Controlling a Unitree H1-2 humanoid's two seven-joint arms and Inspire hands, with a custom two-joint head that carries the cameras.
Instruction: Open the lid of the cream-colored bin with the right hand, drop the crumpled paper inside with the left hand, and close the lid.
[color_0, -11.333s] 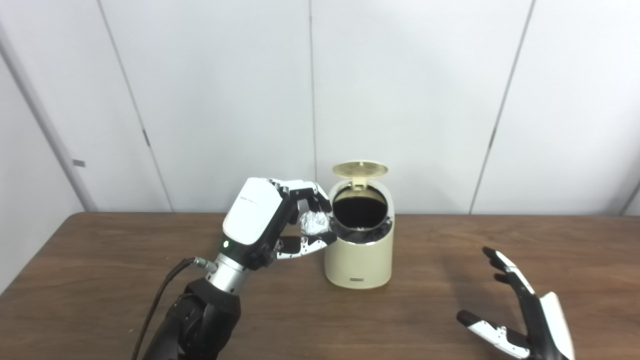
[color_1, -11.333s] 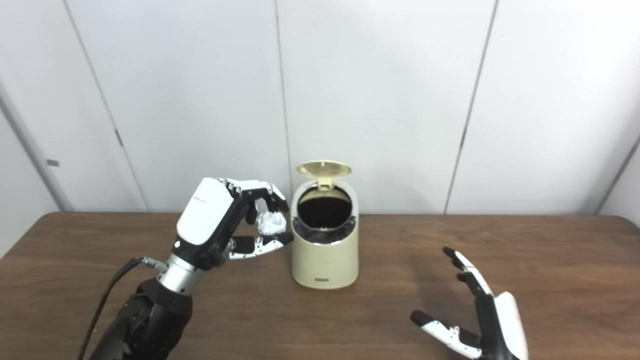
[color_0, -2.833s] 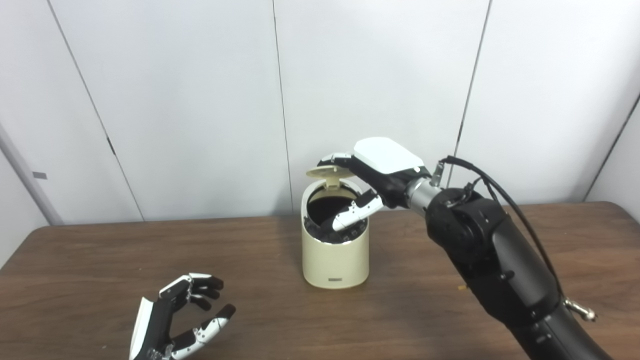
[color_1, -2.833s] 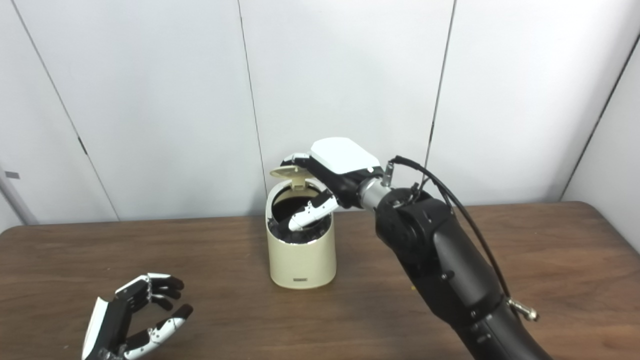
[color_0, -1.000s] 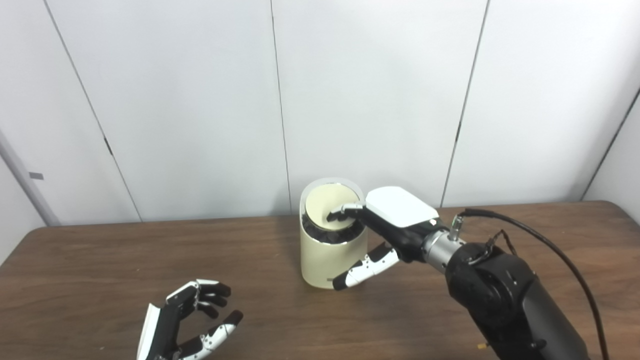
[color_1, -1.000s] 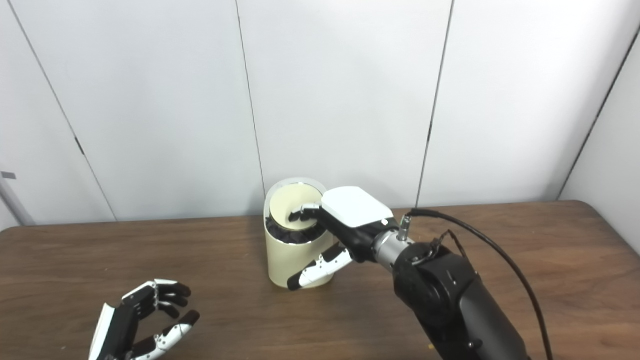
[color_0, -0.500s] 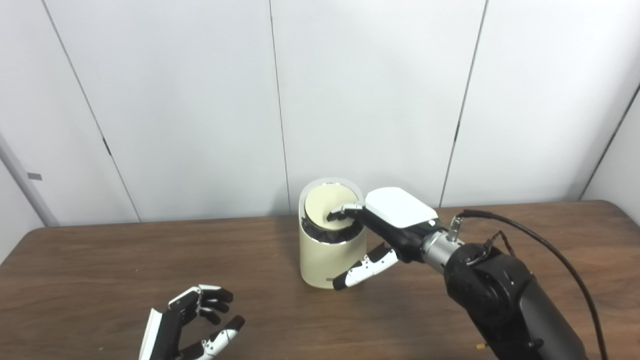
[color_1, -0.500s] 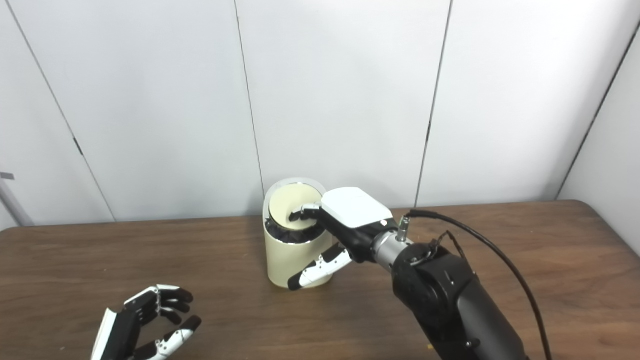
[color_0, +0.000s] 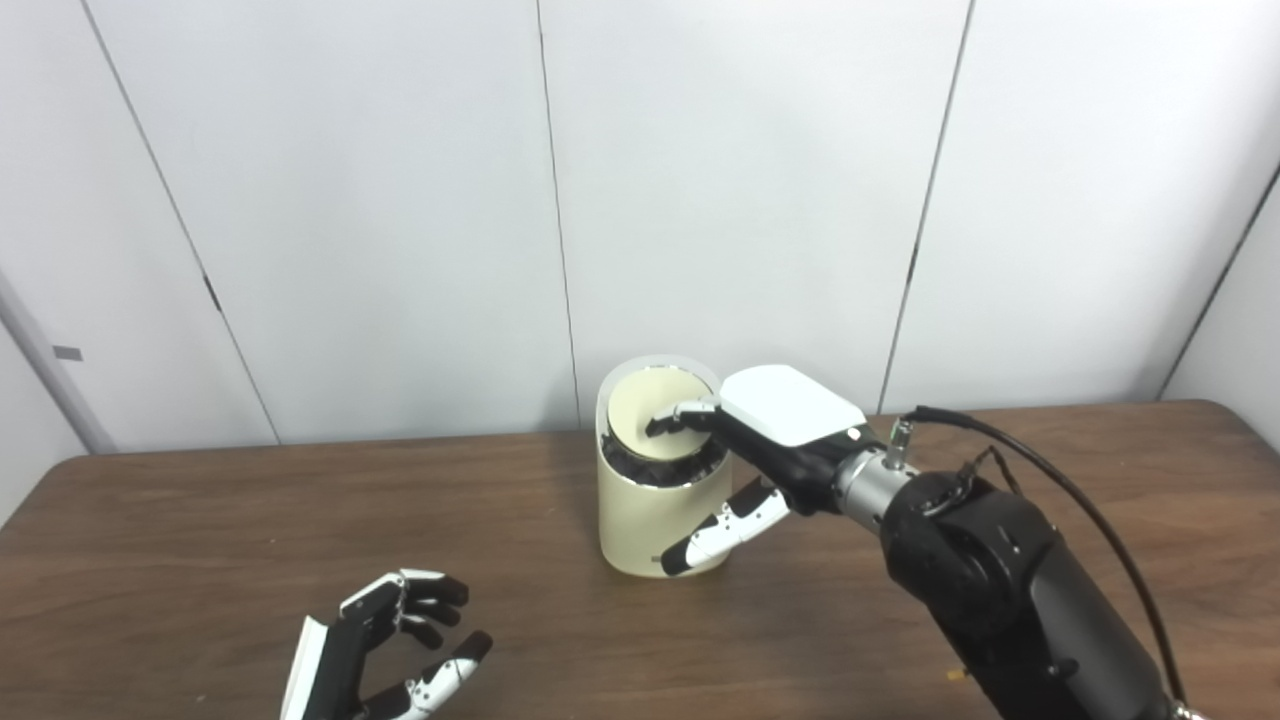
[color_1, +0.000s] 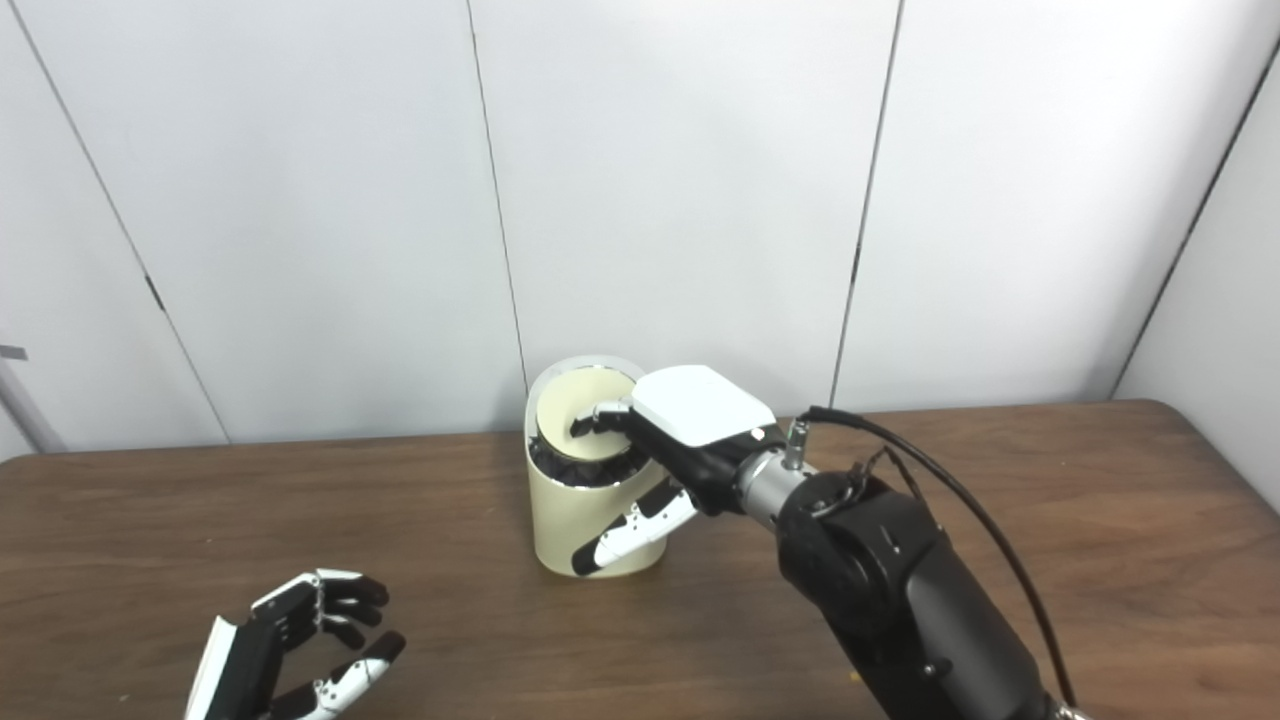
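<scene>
The cream-colored bin (color_0: 628, 520) stands upright at the middle back of the wooden table (color_0: 200, 540). Its round lid (color_0: 632, 415) lies down in the rim. My right hand (color_0: 780, 430) reaches over from the right, its fingertips (color_0: 665, 424) resting on the lid and its thumb hanging in front of the bin's wall; it grips nothing. My left hand (color_0: 375, 655) rests low at the front left, fingers loosely curled apart and empty. The crumpled paper is not visible in either view.
A black cable (color_0: 1050, 470) loops from my right wrist over the forearm. White wall panels (color_0: 400, 200) rise just behind the table's back edge. Bare wood lies left and right of the bin.
The lid, up 2.8 s ago, is down. In the last second my right fingertips slid slightly left across it. The paper held by my left hand 11.3 s ago is gone from view.
</scene>
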